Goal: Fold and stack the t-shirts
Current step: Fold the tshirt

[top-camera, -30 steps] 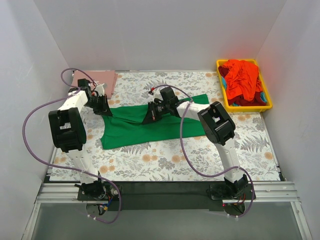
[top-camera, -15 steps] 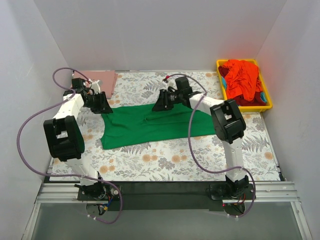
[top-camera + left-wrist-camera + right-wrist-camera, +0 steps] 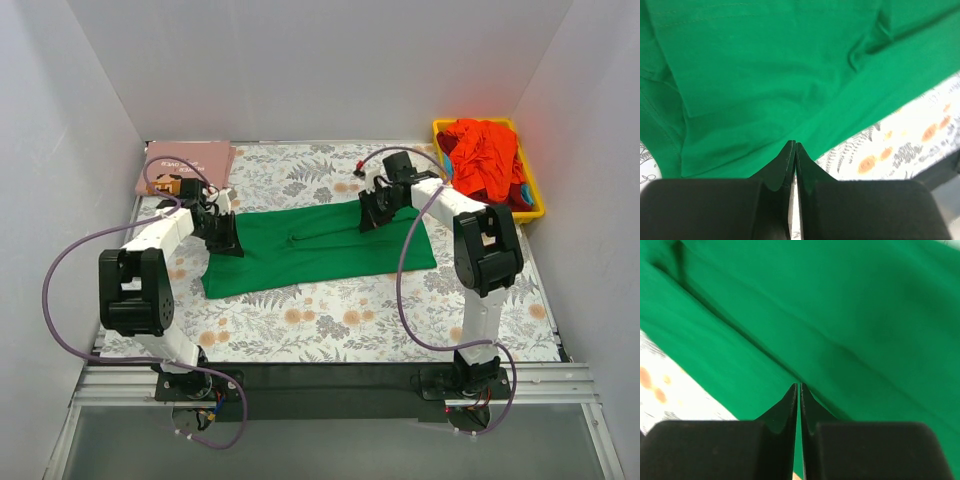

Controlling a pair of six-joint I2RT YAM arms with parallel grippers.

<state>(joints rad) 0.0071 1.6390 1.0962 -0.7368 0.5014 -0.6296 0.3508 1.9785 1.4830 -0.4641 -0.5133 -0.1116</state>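
A bright green t-shirt [image 3: 310, 255] lies spread flat across the middle of the floral table covering. My left gripper [image 3: 230, 243] is shut, tips down on the shirt's left part about midway between its front and back edges. In the left wrist view the closed tips [image 3: 795, 145] rest against green cloth [image 3: 765, 75] with nothing visibly pinched. My right gripper [image 3: 366, 220] is shut on top of the shirt's back right part. The right wrist view shows its tips [image 3: 799, 386] pressed together over a crease in the green cloth [image 3: 865, 315]. A folded dusty pink t-shirt [image 3: 185, 165] lies at the back left.
A yellow bin [image 3: 535, 200] at the back right holds a heap of red-orange shirts [image 3: 485, 155]. White walls close in the table on three sides. The floral table covering [image 3: 350, 320] shows bare in front of the green shirt.
My right gripper has slid from the shirt's middle to its right part, and the cloth now lies flatter and wider. My left gripper has moved a little right and nearer, onto the shirt.
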